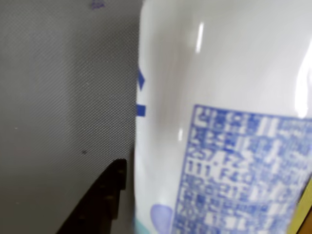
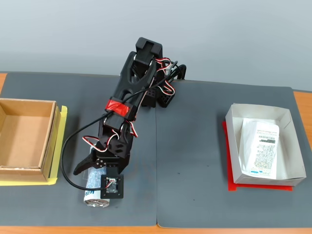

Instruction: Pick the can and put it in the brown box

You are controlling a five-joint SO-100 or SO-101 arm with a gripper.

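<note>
The can [image 2: 92,195] lies on the dark mat near the front edge, its silver end toward the camera in the fixed view. Close up in the wrist view, the can [image 1: 219,122] shows a white label with blue print and fills the right side. My gripper [image 2: 95,183] is lowered over it with its jaws spread; one black finger [image 1: 102,200] stands a little off the can's left side. The other finger is mostly hidden. The brown box [image 2: 52,141] sits at the far left, and nothing shows inside it.
A white paper tray [image 2: 234,146] holding a flat printed packet [image 2: 263,148] rests on a red sheet at the right. A yellow sheet [image 2: 61,146] lies under the brown box. The arm's base [image 2: 163,92] stands at the back centre.
</note>
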